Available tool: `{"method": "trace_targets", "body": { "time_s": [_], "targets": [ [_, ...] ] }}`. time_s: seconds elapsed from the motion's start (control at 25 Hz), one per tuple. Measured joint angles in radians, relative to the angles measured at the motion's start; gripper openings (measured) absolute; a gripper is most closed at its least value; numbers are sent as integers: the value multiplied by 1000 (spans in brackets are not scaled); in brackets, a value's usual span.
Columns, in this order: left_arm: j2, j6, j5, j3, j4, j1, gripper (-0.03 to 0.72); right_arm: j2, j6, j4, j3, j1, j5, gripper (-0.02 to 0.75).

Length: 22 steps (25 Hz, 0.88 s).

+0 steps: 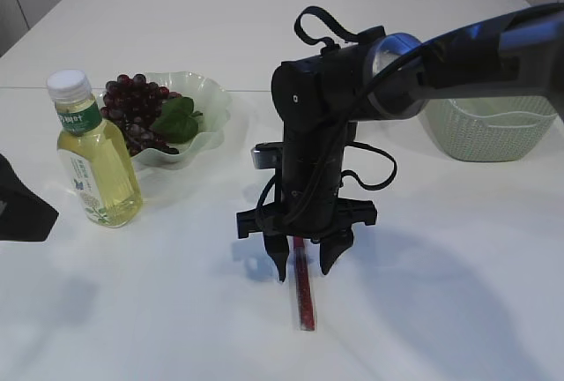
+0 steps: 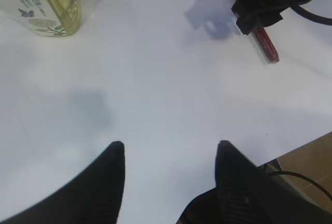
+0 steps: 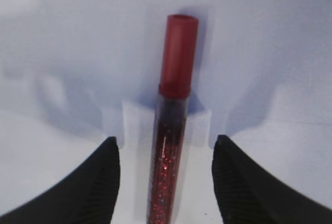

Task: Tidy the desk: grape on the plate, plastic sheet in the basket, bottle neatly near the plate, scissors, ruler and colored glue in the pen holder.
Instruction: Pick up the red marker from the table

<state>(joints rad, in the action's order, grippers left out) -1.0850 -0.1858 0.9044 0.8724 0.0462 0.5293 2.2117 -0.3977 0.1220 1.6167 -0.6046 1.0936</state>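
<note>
Red glitter glue tube [image 3: 168,146] lies centred between the right gripper [image 1: 301,262]'s open jaws, lined up for grasping; left gripper [image 2: 168,175] hovers open, empty.

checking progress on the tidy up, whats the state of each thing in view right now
right gripper: open, fingers either side of the glue
left gripper: open, empty
colored glue: lying flat on the table, capped
bottle: upright, capped, beside the plate
grape: on the plate
basket: upright, contents not visible
</note>
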Motion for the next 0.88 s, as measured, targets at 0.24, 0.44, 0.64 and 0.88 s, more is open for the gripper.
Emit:
{"method": "trace_targets", "body": {
  "time_s": [0.24, 0.44, 0.64, 0.88],
  "targets": [
    [0, 0, 0, 0, 0, 0, 411, 9, -2, -2, 0, 0, 4, 450],
    [0, 0, 0, 0, -2, 0, 412, 19, -2, -2, 0, 0, 22, 450],
    [0, 0, 0, 0, -3, 0, 412, 19, -2, -2, 7, 0, 22, 450],
    [0, 0, 0, 0, -14, 0, 412, 19, -2, -3, 7, 0, 22, 450]
  ]
}}
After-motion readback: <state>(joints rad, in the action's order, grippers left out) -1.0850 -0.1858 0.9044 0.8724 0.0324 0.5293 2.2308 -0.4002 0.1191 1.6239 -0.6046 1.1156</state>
